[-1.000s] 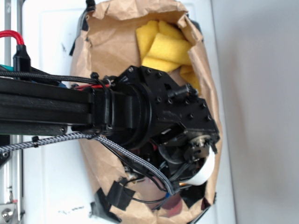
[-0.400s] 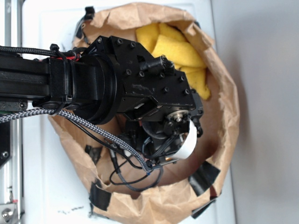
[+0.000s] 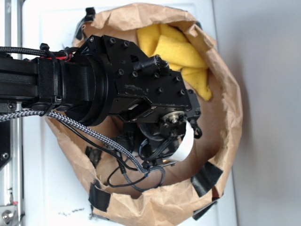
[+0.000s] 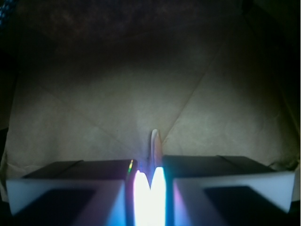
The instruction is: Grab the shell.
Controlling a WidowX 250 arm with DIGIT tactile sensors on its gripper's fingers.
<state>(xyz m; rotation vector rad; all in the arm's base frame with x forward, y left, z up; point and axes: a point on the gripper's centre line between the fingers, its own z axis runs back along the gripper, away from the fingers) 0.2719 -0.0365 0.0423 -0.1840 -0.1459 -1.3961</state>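
The arm (image 3: 70,89) comes in from the left w/ its black wrist block over a crumpled brown paper bag (image 3: 225,84) that lies on a white counter (image 3: 51,188). The bag's mouth is open toward the viewer, rim held w/ strips of black tape (image 3: 204,176). A folded yellow cloth sits in the top part of the bag, just beside the wrist housing. A white ribbon cable (image 3: 186,143) and a braided grey cable (image 3: 94,136) hang under the wrist, plus thin black wires looping down toward the bag's lower rim.

From the exterior view the jaws themselves are hidden below the motor housing, pointing down into the bag.

The wrist view looks at the bag's creased paper floor (image 4: 94,108), dim and shadowed up top. The gripper (image 4: 149,176) shows as two pale finger blocks, left finger (image 4: 66,188) and right finger (image 4: 235,186), brought in close; only a narrow slot is left btwn them, and it's blown out w/ bright white-blue glare. A thin pale sliver (image 4: 154,146) stands upright right at that slot, pinched or just in front of the tips; can't tell which, and can't tell what it is.

The shell: can't be picked out for sure in either view, so can't say where it sits. Jaws narrow, nearly together; whether they grip anything, can't tell.
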